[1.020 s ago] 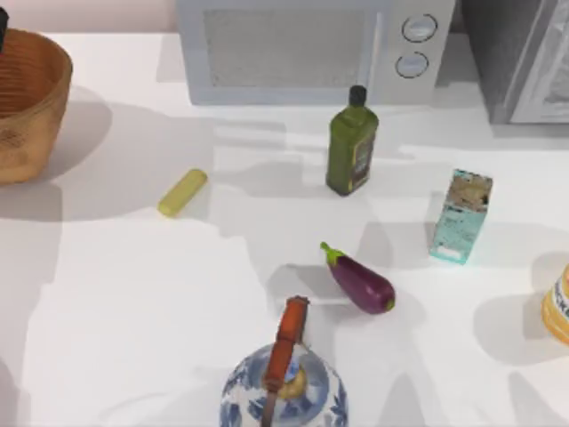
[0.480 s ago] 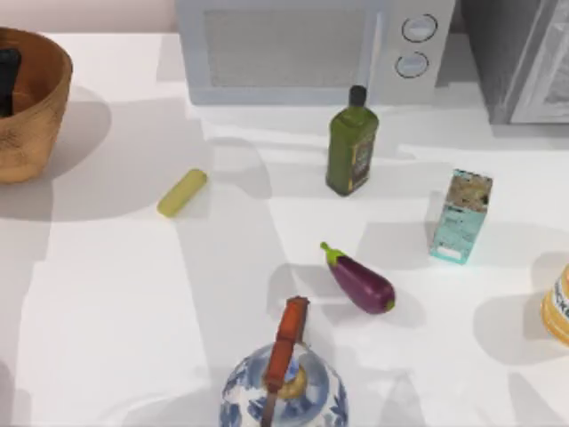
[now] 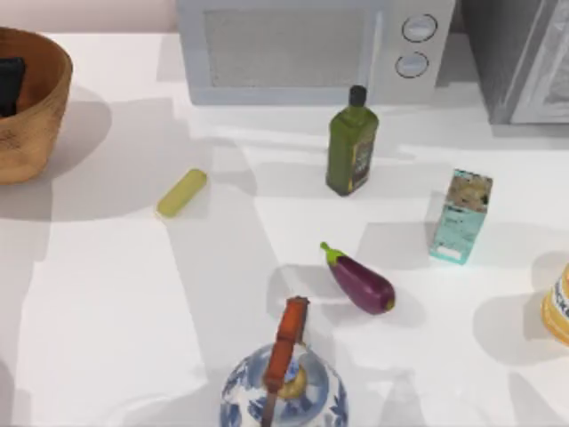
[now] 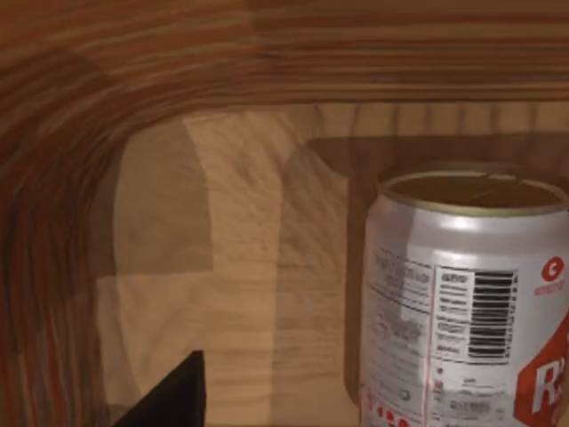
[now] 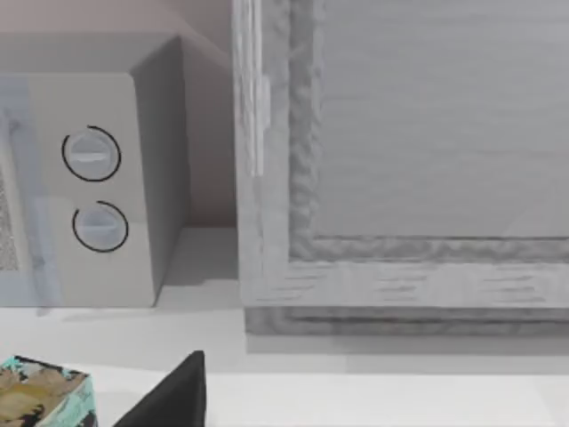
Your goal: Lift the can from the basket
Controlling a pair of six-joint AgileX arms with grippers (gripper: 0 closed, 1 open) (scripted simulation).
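Note:
The orange-tan woven basket [image 3: 40, 116] stands at the table's far left corner. My left gripper [image 3: 9, 84] is down inside it, showing as a dark shape against the inner wall. In the left wrist view the can [image 4: 462, 302] stands upright on the basket floor [image 4: 240, 267], close up. It has a silver wall, a red-and-white label and a pale gold top. One dark fingertip [image 4: 169, 396] sits beside the can with a gap between them, and the gripper is open with nothing held.
On the table are a yellow-green cylinder [image 3: 182, 193], an olive oil bottle [image 3: 351, 147], an eggplant [image 3: 360, 280], a teal carton [image 3: 462, 218], a blue-white teapot [image 3: 284, 387] and an orange jar [image 3: 558, 307]. A microwave [image 3: 302, 49] lines the back. My right arm is parked facing a grey cabinet [image 5: 400, 160].
My left gripper has moved from the basket's far rim down into the basket. Nothing on the table has shifted.

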